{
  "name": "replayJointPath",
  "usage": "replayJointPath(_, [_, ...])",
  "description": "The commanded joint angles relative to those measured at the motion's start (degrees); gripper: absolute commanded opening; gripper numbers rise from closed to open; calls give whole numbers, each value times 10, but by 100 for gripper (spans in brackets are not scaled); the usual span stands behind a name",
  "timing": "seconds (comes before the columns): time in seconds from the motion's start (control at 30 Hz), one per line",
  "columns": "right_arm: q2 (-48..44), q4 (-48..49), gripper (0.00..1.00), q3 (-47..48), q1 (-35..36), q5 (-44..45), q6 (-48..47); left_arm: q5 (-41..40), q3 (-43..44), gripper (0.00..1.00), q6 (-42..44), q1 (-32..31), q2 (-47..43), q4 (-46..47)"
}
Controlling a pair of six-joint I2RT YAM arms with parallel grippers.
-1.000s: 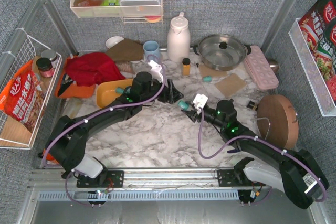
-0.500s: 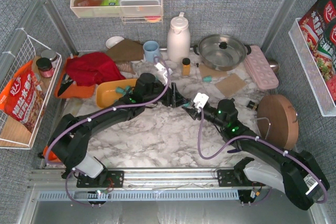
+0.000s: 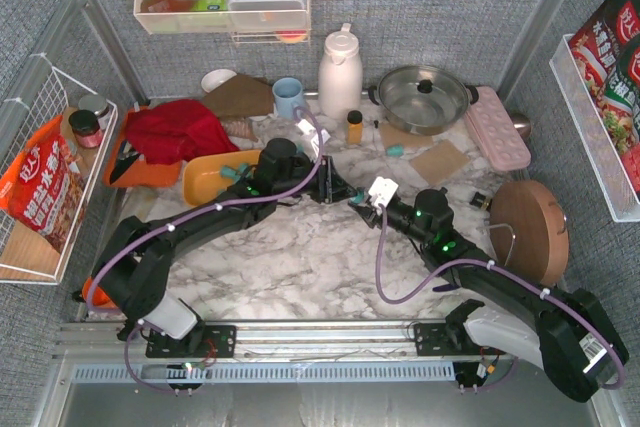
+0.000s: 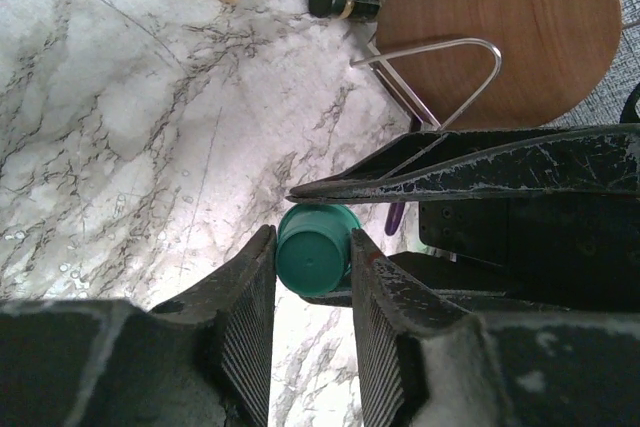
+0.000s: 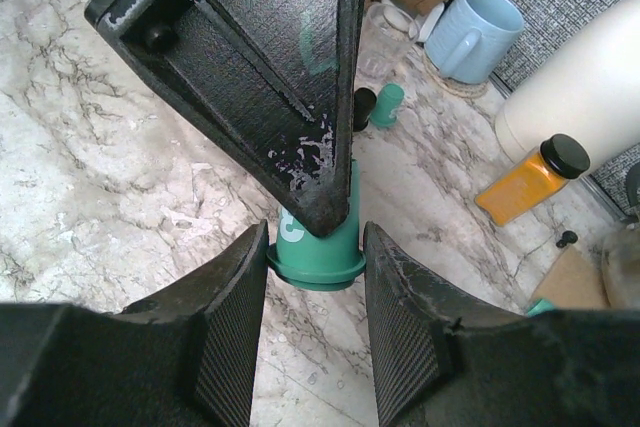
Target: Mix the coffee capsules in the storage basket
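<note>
One teal coffee capsule (image 4: 314, 255) hangs between the two arms over the middle of the marble table (image 3: 300, 267), to the right of the storage basket (image 3: 200, 185) and clear of it. Its long axis runs along the line joining the two grippers: the wide rim faces the right wrist and the narrower base faces the left one.

The left arm lies low and stretched from its base at the near left, with its forearm crossing the basket's near right corner. The right arm reaches up and leftward from the near right. The two meet fingertip to fingertip.

The left gripper (image 4: 312, 239) stands partly closed, its ribbed fingers against opposite sides of the capsule. The right gripper (image 5: 315, 245) is also partly closed, its pads clamping the rim from either side – so both have hold of the same pod, their grips crossed.

From above, the grippers hide that capsule almost wholly, though a teal pod (image 3: 231, 173) shows in the basket beside the left wrist. The left wrist view gives the capsule nearly end-on, a round face, with the right fingers crossing above it and a round wooden board (image 4: 500, 17) beyond. The right wrist view gives it side-on, half covered by a left finger – and shows a teal and a black capsule (image 5: 364, 107) standing together farther off, near a blue mug (image 5: 478, 27).
</note>
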Motion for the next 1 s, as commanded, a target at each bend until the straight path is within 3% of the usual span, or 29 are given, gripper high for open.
replayJointPath(0.0, [-3,12,39,4,1,2,-4,4,7,36,-1,1,3,15])
replayJointPath(0.17, [-1,7,47,7,0,9,-3,2,10,27,-1,0,-3,13])
replayJointPath(0.27, [-2,7,72,10,1,16,2,-3,11,24,0,1,-7,9])
replayJointPath(0.43, [-12,-3,85,10,0,30,1,-28,12,23,14,5,-23,-12])
replayJointPath(0.53, [-19,-9,88,10,0,38,4,-85,15,23,32,21,-44,-71])
replayJointPath(0.67, [-20,-19,89,19,0,61,28,-223,-8,23,49,78,-82,-148])
replayJointPath(0.87, [31,-100,89,90,0,126,139,-366,-99,28,22,192,-144,-141])
replayJointPath(0.97, [76,-140,89,137,1,158,216,-421,-125,30,26,216,-150,-129])
